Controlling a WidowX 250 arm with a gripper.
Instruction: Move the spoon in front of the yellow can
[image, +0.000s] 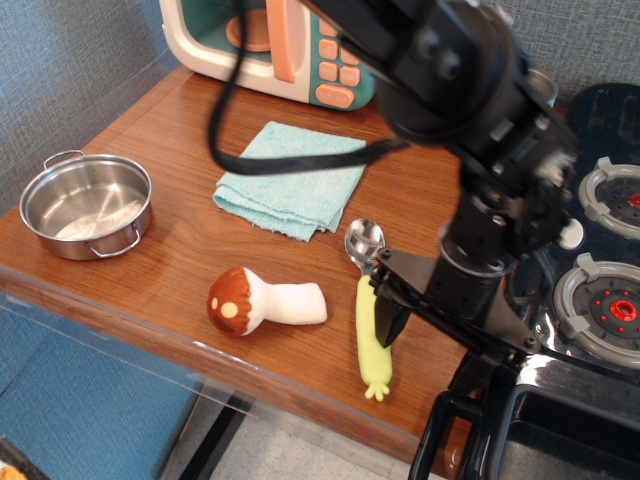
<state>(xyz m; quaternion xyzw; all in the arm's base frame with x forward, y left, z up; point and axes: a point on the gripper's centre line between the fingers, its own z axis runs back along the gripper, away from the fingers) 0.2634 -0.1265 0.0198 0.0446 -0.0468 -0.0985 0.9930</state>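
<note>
The spoon lies on the wooden table near its front edge, its shiny bowl (363, 243) pointing back and its pale yellow-green handle (370, 345) pointing at me. My gripper (432, 352) hangs low just right of the handle, jaws wide apart and empty. Its left finger (390, 322) overlaps the handle's right side; I cannot tell whether it touches. The right finger is lost against the dark stove. The arm hides the yellow can at the back right.
A toy mushroom (262, 301) lies left of the spoon. A teal cloth (290, 180) sits behind it, a steel pot (85, 205) at the left and a toy microwave (270, 45) at the back. A black stove (600, 290) borders the right.
</note>
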